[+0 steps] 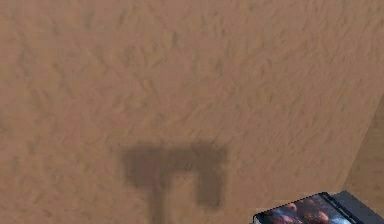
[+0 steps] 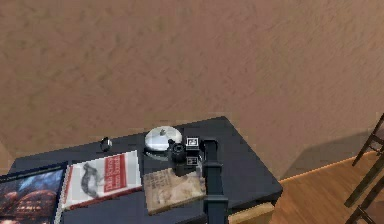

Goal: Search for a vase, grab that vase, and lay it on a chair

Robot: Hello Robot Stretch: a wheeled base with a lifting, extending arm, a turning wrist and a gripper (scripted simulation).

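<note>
**A:** We faced a tan wall [image 1: 150, 70] close ahead, so we judged that driving on would have bumped the base against it.

**B:** Agreed. Out to the side we had the dark table [image 2: 255, 170] set against that wall, with the arm [image 2: 215, 195] stretched over it. Had we turned the base with the arm out, it could have swept the tabletop.

**A:** The wooden chair [image 2: 372, 158] stood at the arm side view's right edge, well apart from the table. Heading there without drawing the arm in, we risked clipping the table's corner.

**B:** On the table we saw a colourful cover [image 2: 30, 192] at the left. A red-and-white paper [image 2: 105, 175] lay beside it, and a brownish book [image 2: 170, 190] lay just beside the arm.

**A:** And the vase?

**B:** We couldn't name one for certain. Our best candidate was a pale round thing [image 2: 161, 137] near the table's far edge, with the gripper [image 2: 180, 153] right by it. We couldn't tell whether the gripper was over it, beside it or touching it.

**A:** The fingers?

**B:** We couldn't tell how they stood. Nor could we tell whether the gripper held anything, since things lay on the table behind it. We feared a misjudged reach would knock the round thing into the wall or tip it.

**A:** A small dark thing [image 2: 105, 143] lay farther left, apart from the gripper, so we counted it a minor worry.
</note>
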